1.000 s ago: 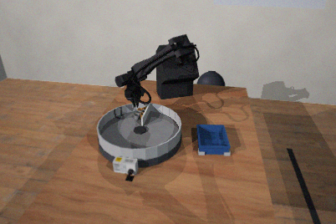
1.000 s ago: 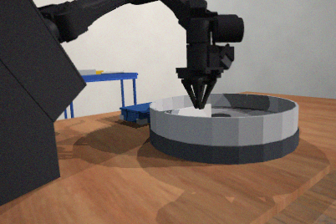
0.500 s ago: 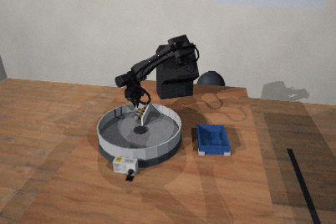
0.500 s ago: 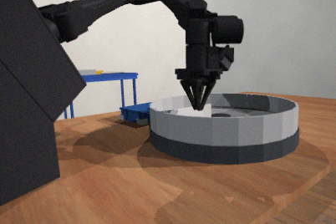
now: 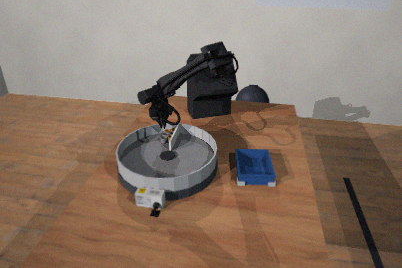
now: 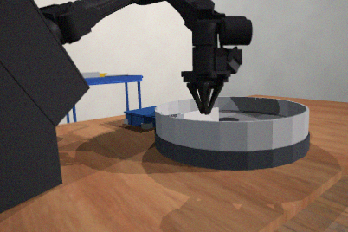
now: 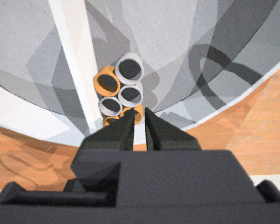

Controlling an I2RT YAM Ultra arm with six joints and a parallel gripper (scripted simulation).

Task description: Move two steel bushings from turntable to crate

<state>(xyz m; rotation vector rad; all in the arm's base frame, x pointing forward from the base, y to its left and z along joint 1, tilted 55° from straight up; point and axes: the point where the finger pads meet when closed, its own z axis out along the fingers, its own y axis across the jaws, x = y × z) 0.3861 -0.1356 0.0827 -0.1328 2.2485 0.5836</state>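
Note:
A cluster of bushings stands on end in the grey turntable (image 5: 150, 176) (image 6: 242, 131) (image 7: 31, 45), next to a white divider (image 7: 66, 50) (image 5: 176, 138). In the wrist view three are steel grey, namely the far one (image 7: 130, 68), the middle one (image 7: 131, 93) and the left one (image 7: 111, 105). Three are orange, one at the left (image 7: 107, 82) and two partly hidden under the fingertips. My gripper (image 7: 139, 112) (image 5: 165, 127) (image 6: 207, 110) hangs just above the near edge of the cluster. Its fingers are nearly together with a narrow gap and nothing between them. The blue crate (image 5: 255, 166) (image 6: 139, 115) sits to the right of the turntable.
A small white box (image 5: 150, 197) sits at the turntable's front rim. The arm's dark base (image 5: 210, 91) stands behind the turntable. A black strip (image 5: 362, 218) lies on the floor at the far right. The turntable wall rises around the cluster.

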